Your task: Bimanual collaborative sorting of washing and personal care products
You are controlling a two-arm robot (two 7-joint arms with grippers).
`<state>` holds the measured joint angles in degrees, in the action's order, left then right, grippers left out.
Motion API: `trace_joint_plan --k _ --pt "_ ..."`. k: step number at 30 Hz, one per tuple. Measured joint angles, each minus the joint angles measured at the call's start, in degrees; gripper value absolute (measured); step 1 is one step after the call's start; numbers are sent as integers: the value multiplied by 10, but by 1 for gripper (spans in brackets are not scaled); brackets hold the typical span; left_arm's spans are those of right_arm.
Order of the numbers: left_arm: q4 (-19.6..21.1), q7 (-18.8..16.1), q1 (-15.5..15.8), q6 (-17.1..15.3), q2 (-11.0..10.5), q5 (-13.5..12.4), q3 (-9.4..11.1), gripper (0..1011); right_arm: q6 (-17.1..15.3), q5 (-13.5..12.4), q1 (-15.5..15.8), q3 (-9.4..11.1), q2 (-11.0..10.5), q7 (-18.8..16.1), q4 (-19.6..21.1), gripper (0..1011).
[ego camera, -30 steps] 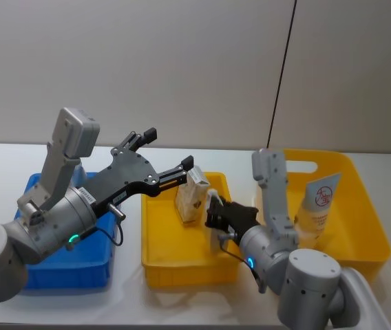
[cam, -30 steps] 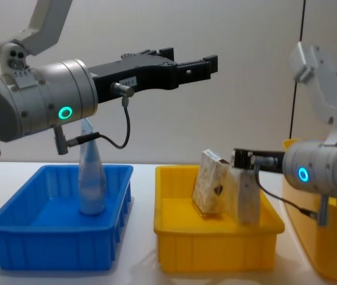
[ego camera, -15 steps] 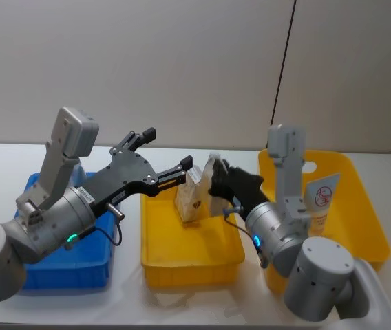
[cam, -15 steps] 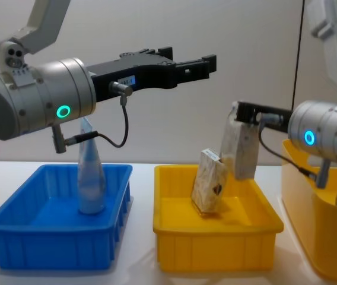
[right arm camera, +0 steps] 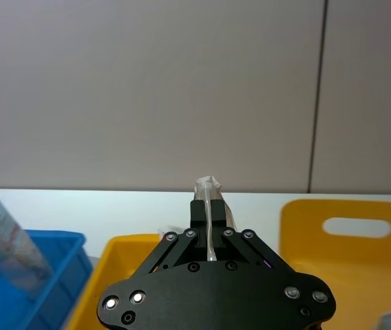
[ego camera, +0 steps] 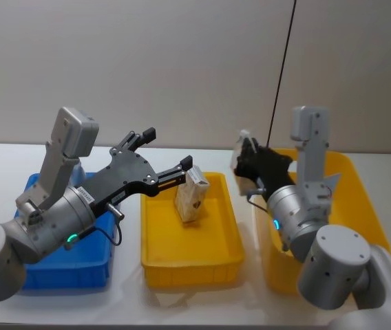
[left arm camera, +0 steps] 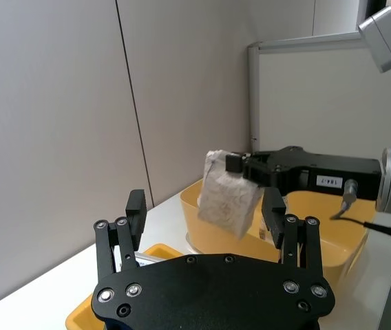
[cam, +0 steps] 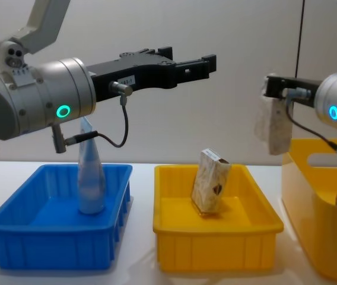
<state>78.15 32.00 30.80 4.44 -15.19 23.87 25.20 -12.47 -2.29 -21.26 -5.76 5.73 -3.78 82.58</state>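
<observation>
My right gripper (cam: 270,90) is shut on a beige speckled carton (cam: 272,127), which hangs high in the air between the middle yellow bin (cam: 216,244) and the large yellow bin (cam: 323,237). The head view shows this carton (ego camera: 242,146) at the large bin's far-left corner, and the left wrist view shows it (left arm camera: 228,199) too. Another speckled carton (ego camera: 192,196) leans upright in the middle yellow bin (ego camera: 188,265). My left gripper (ego camera: 169,148) hovers open above the back of that bin, holding nothing. A pale-blue tube (cam: 90,178) stands in the blue bin (cam: 50,255).
The three bins stand in a row on the white table: blue bin (ego camera: 37,275) on the left, the middle yellow one, and the large yellow bin (ego camera: 367,213) on the right. A grey wall lies behind them.
My right gripper has lifted its carton out of the middle yellow bin and carried it up and right, toward the large yellow bin. The left arm has stayed still.
</observation>
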Motion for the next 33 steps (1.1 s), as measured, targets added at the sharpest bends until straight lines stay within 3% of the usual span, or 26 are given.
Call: trace_joint_plan --k 8,19,30,33 --pt "0 0 0 0 0 0 0 1002 -32 28 0 13 -6 43 12 34" --pt "0 0 0 0 0 0 0 1001 -74 48 4 34 -13 75 18 34" --pt "0 0 0 0 0 0 0 1001 -99 49 10 49 -16 74 18 337" --pt "0 0 0 0 0 0 0 1002 -102 48 12 50 -18 67 19 470"
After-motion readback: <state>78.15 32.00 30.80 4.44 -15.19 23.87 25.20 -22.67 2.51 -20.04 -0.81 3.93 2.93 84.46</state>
